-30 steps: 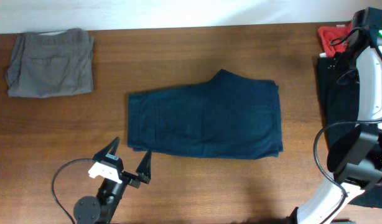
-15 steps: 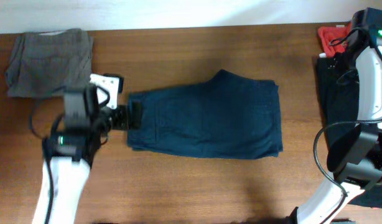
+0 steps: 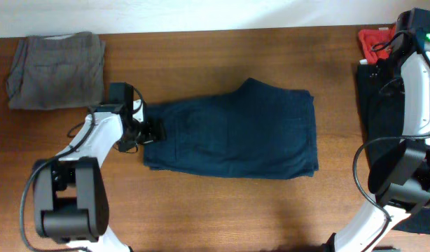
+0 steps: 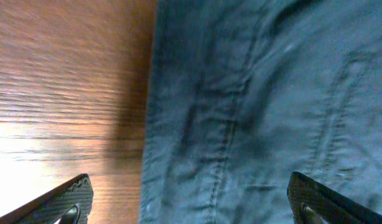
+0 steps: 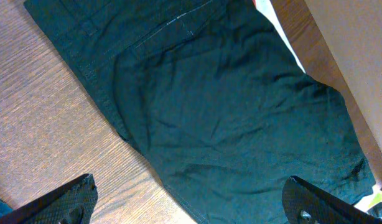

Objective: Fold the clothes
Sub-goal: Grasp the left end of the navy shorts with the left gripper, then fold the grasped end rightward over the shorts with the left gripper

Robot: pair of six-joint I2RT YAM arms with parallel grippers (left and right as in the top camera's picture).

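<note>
Navy shorts (image 3: 232,133): flat, middle of tabletop (image 3: 222,210), unmoved | left hand (image 3: 148,131): has swung from the front to the shorts' left edge, fingers wide apart astride it, gripping nothing | right hand (image 5: 191,202): spread, empty, over black garment (image 5: 228,112) | assessment: next fold's grasp set up, not taken.

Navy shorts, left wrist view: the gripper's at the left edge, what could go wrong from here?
1. The open left gripper straddles the left edge of the navy shorts, one finger over bare table; closing here may catch only the top layer.
2. The fabric by that edge is creased, so a pull could bunch it rather than fold it cleanly.
</note>
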